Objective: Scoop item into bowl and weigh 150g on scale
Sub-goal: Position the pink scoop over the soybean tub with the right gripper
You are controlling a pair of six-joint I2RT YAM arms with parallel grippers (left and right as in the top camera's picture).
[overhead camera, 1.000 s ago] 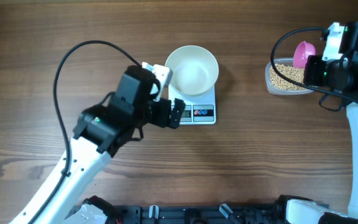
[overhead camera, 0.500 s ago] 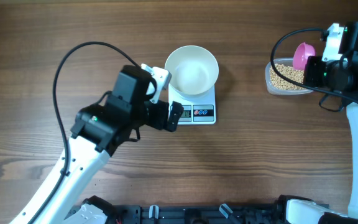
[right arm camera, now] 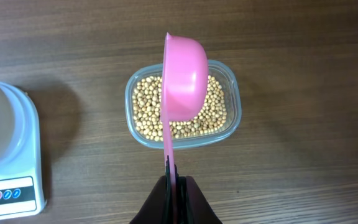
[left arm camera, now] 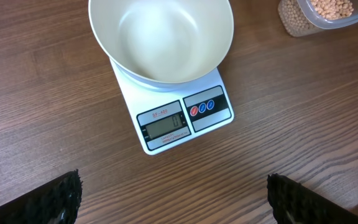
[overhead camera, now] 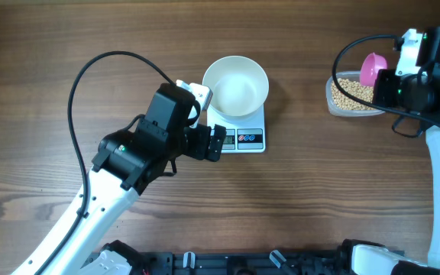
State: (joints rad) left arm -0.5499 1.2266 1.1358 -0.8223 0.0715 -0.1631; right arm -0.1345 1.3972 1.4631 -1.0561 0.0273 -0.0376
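The white bowl (overhead camera: 236, 85) sits empty on the small white scale (overhead camera: 250, 140), whose display faces the table's front. My left gripper (overhead camera: 218, 141) hovers open just left of the scale's front; in the left wrist view its fingertips (left arm camera: 61, 199) stand wide apart over bare wood, short of the scale (left arm camera: 213, 115) and bowl (left arm camera: 160, 37). My right gripper (right arm camera: 174, 182) is shut on the handle of a pink scoop (right arm camera: 184, 71), held on its side above the tan beans (right arm camera: 145, 109) in a clear tub (right arm camera: 235, 109). The overhead view shows the scoop (overhead camera: 373, 66) over the tub's far edge.
The tub of beans (overhead camera: 350, 93) stands at the far right of the wooden table, a good gap from the scale. A black cable (overhead camera: 90, 72) loops over the left arm. The arms' bases line the front edge.
The left arm shifted slightly left and then back beside the scale, jaws still wide. The right arm and scoop have not moved.
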